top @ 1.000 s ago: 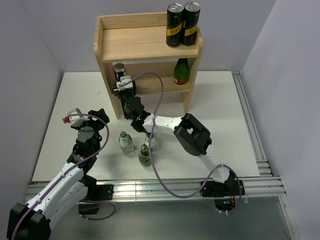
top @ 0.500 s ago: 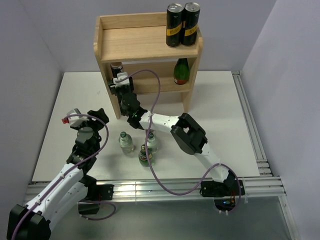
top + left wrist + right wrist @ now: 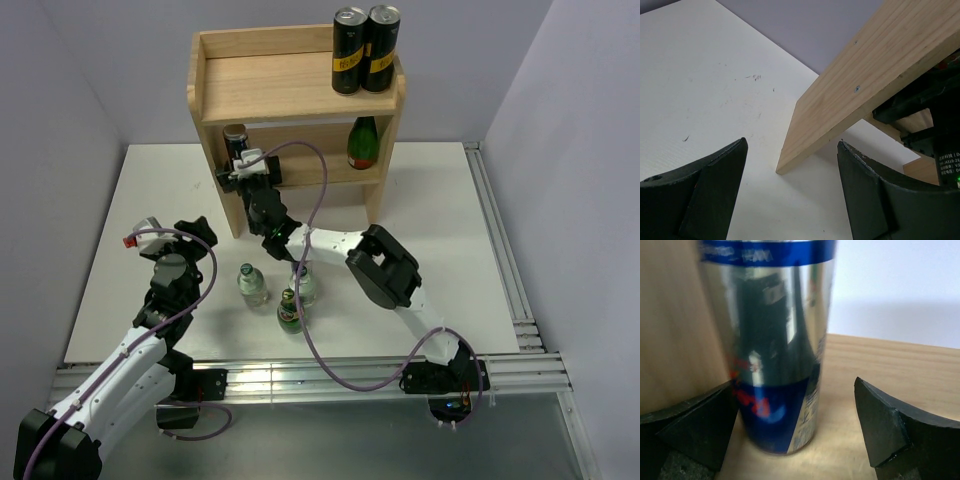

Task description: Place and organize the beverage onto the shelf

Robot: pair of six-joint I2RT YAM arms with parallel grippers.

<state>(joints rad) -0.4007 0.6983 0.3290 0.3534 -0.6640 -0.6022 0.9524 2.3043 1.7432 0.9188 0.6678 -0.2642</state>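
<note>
— Standing on the lower board of the shelf (image 3: 290,90), upper left of centre overhead: one blue-silver can (image 3: 235,134), just beside the side panel.
— And the right end effector (image 3: 795,390)?
— Released, fingers (image 3: 885,430) either side of that can. The left end effector (image 3: 792,142) is spread too, grasping nothing.
— Others?
— Two black cans (image 3: 365,48) top right, one green bottle (image 3: 362,142) beneath; three bottles (image 3: 290,312) on the table (image 3: 440,220).

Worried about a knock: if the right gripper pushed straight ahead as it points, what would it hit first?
The blue-silver can, standing just ahead of the open right gripper on the shelf's lower board.
</note>
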